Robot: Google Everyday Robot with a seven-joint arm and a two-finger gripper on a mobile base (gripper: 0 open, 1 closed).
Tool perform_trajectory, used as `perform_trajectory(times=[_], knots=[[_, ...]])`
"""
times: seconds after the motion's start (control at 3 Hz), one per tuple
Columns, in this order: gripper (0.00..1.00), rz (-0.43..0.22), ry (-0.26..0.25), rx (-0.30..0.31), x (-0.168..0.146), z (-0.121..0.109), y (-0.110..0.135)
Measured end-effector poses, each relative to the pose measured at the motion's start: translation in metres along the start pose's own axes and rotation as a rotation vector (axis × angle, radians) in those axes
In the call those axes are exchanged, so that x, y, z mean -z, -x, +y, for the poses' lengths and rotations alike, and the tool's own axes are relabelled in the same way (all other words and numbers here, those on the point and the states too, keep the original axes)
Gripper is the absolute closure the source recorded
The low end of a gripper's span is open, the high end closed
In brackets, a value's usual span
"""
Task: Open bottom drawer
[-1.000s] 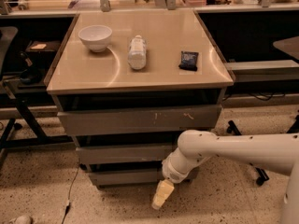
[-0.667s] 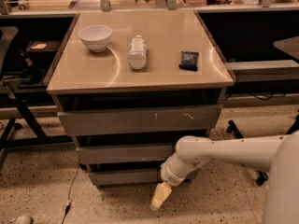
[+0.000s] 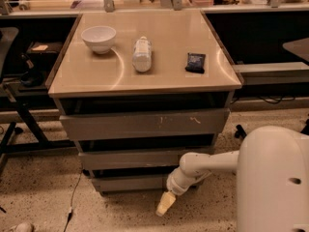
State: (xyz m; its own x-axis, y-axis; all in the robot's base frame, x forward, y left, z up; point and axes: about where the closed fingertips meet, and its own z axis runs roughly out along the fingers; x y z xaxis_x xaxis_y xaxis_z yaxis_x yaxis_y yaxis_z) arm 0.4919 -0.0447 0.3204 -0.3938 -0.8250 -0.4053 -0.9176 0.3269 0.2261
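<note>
The arm [image 3: 270,178] has swung nearer the camera; the gripper [image 3: 165,203] stays near the floor [image 3: 120,211], open and empty, just below the bottom drawer [image 3: 130,182], whose inside is hidden. The white bowl [image 3: 98,36] looks bare inside.

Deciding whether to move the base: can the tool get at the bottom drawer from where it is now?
Probably yes. The tool hangs low, just in front of the right end of the bottom drawer, with nothing between them. The front shows no handle, so finding a hold may be awkward.
</note>
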Motion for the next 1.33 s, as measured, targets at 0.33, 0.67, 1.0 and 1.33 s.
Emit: perform_trajectory(times=[0.33, 0.67, 1.0, 1.33], knots=[[0.0, 0.019, -0.017, -0.018, -0.035, -0.032, -0.02], [0.0, 0.019, -0.017, -0.018, -0.035, -0.032, -0.02], [0.0, -0.004, -0.04, -0.026, -0.049, -0.043, -0.019], [0.0, -0.019, -0.094, -0.033, -0.062, -0.066, -0.02]])
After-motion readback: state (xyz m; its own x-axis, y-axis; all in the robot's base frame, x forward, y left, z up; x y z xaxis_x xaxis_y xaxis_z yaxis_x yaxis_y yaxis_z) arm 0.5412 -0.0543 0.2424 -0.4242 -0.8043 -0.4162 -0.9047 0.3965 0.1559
